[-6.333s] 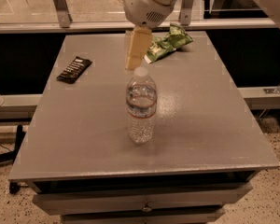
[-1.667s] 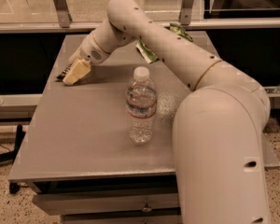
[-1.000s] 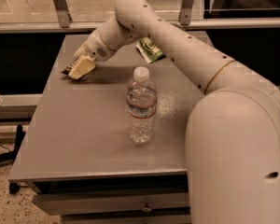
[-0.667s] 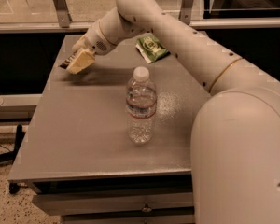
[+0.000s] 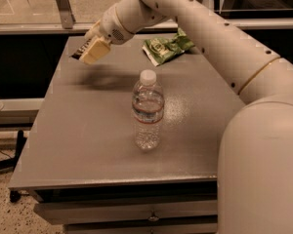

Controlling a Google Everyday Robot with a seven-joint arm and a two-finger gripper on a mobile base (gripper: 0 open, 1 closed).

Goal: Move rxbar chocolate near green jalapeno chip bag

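Observation:
My gripper [image 5: 90, 51] is at the far left of the grey table, raised above its surface. It is shut on the rxbar chocolate [image 5: 80, 50], a small black bar whose dark end pokes out left of the tan fingers [image 5: 95, 50]. The green jalapeno chip bag [image 5: 167, 46] lies crumpled at the table's far middle-right, well to the right of the gripper. My white arm reaches in from the right, over the table's back.
A clear water bottle [image 5: 147, 111] with a white cap stands upright in the middle of the table [image 5: 78, 130]. A metal rail and glass panels run behind the table. The floor shows at the lower left.
The gripper came down on the black bar at the table's left, closed on it and lifted it. It now holds the bar in the air, moved a little right.

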